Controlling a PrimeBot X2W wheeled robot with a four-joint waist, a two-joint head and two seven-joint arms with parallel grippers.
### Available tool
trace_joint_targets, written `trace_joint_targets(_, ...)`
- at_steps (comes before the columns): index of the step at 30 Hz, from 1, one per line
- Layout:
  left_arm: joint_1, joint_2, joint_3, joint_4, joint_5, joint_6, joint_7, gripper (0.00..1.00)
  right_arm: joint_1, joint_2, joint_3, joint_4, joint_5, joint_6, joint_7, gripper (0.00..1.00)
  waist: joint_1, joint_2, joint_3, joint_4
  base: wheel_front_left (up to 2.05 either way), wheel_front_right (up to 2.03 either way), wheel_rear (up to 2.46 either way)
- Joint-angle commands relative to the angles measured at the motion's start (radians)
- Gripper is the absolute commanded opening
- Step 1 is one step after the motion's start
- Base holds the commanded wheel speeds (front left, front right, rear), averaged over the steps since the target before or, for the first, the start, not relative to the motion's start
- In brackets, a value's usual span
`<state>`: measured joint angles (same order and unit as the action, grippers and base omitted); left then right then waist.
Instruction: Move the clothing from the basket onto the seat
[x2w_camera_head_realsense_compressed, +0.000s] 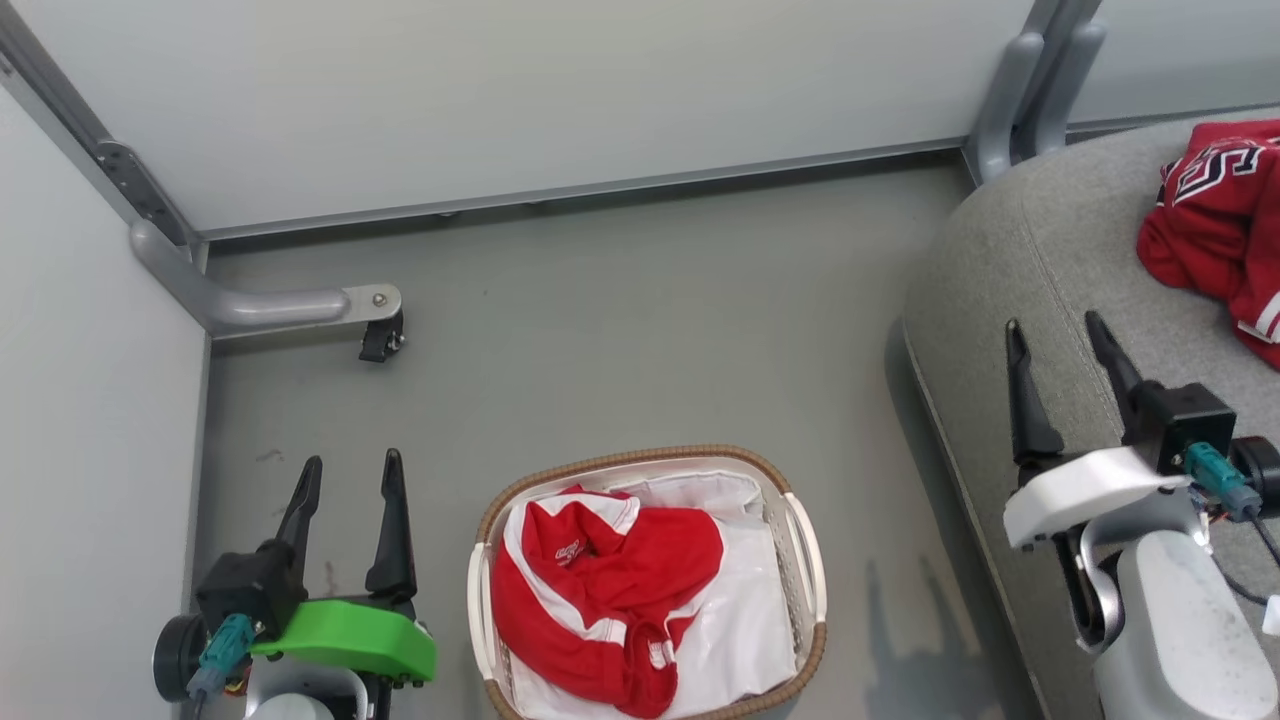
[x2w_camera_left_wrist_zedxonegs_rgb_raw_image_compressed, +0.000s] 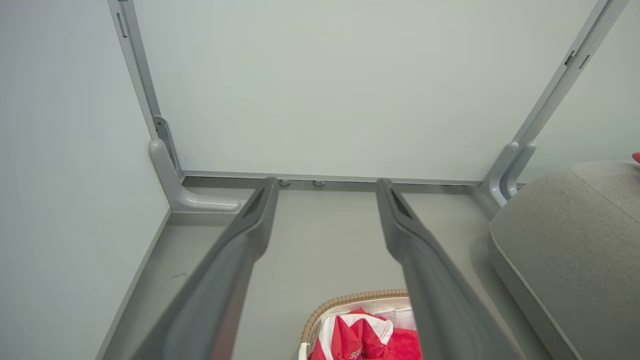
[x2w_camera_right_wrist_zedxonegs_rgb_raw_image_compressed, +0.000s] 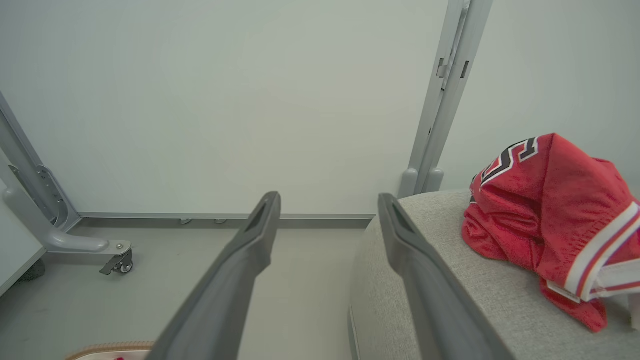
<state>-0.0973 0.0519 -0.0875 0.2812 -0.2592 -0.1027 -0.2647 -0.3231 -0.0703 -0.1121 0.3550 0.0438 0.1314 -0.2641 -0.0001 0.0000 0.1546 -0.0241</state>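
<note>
The white basket (x2w_camera_head_realsense_compressed: 800, 540) with a brown woven rim stands on the floor at the bottom centre. A red and white garment (x2w_camera_head_realsense_compressed: 600, 590) lies crumpled in it on white cloth, also seen as clothing (x2w_camera_left_wrist_zedxonegs_rgb_raw_image_compressed: 365, 340) low in the left wrist view. Another red garment (x2w_camera_head_realsense_compressed: 1215, 225) rests on the grey seat (x2w_camera_head_realsense_compressed: 1040, 260) at the right, and shows as a red garment (x2w_camera_right_wrist_zedxonegs_rgb_raw_image_compressed: 545, 220) on the seat (x2w_camera_right_wrist_zedxonegs_rgb_raw_image_compressed: 450, 300). My left gripper (x2w_camera_head_realsense_compressed: 350, 470) is open, left of the basket. My right gripper (x2w_camera_head_realsense_compressed: 1055, 335) is open with nothing in it, over the seat's near edge.
Pale partition panels (x2w_camera_head_realsense_compressed: 500, 90) close off the back and left. A grey panel foot with a caster (x2w_camera_head_realsense_compressed: 380, 340) juts onto the floor at the back left. A second panel foot (x2w_camera_head_realsense_compressed: 1030, 90) stands behind the seat. Bare grey floor (x2w_camera_head_realsense_compressed: 650, 330) lies between basket and wall.
</note>
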Motion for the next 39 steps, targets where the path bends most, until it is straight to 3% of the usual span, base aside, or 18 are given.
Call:
trace_joint_targets(1, 0.023, -0.001, 0.011, -0.006, -0.003, 0.003, 0.001, 1.00, 0.034, 0.003, 0.007, -0.006, 0.009, -0.001, -0.001, 1.00, 0.0001, 0.0000, -0.046, 0.037, 0.00, 0.00, 0.00)
trace_joint_targets(13, 0.099, -0.001, 0.014, -0.006, -0.041, 0.016, 0.001, 1.00, 0.167, 0.018, 0.083, -0.023, 0.118, -0.001, -0.001, 1.00, 0.0001, 0.0000, -0.095, 0.044, 0.00, 0.00, 0.00)
trace_joint_targets(39, 0.097, -0.001, 0.012, 0.014, -0.032, 0.007, 0.001, 1.00, 0.177, 0.018, 0.109, -0.011, 0.110, -0.001, -0.001, 1.00, 0.0001, 0.0000, -0.103, 0.035, 0.00, 0.00, 0.00)
